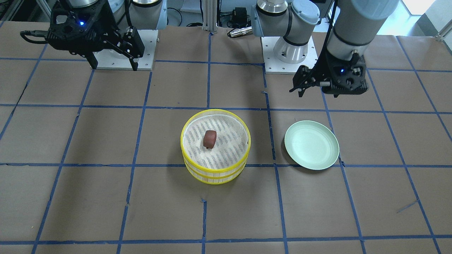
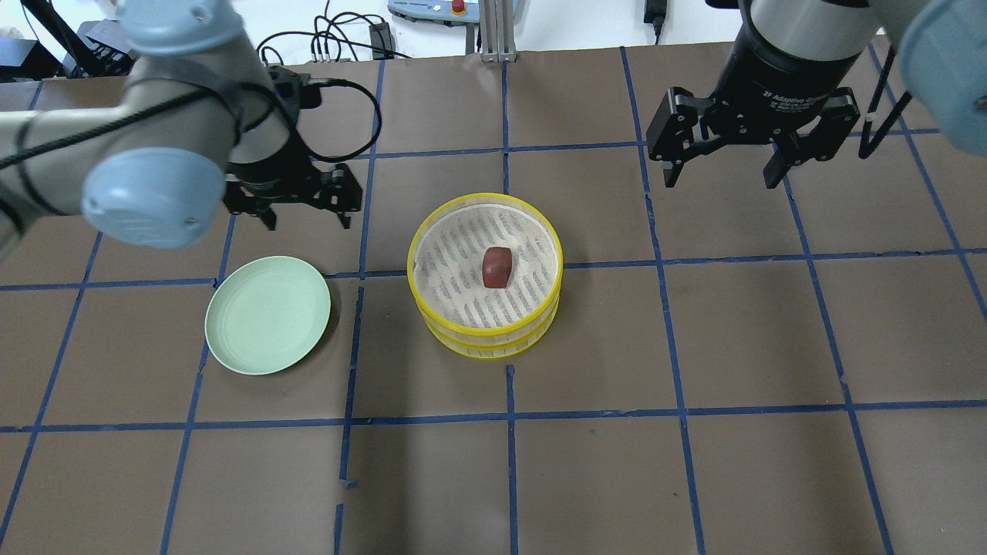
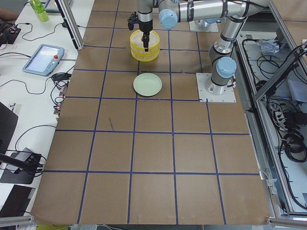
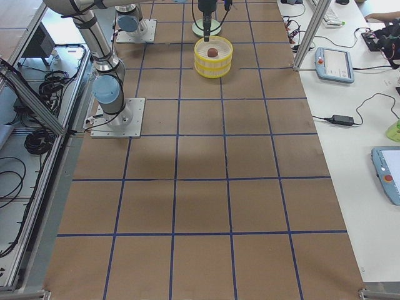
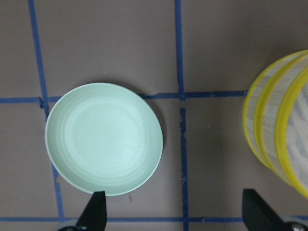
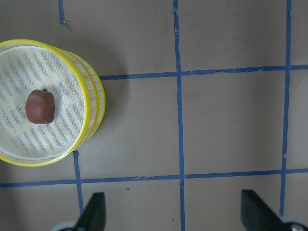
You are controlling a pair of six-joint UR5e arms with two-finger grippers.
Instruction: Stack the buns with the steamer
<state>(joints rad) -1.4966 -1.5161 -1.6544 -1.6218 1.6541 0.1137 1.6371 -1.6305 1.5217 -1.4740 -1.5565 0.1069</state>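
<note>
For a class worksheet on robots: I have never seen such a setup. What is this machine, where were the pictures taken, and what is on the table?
Two robot arms stand at a table covered in brown paper. Four pictures come from fixed cameras above, opposite and at each end; two from wrist cameras. The left tool and right tool are open and hold nothing. On the table: a yellow-rimmed steamer with a reddish-brown bun inside, and a pale green plate.

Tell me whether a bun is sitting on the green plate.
No, the pale green plate holds nothing; the only bun in view, the reddish-brown bun, lies inside the yellow steamer.
</note>
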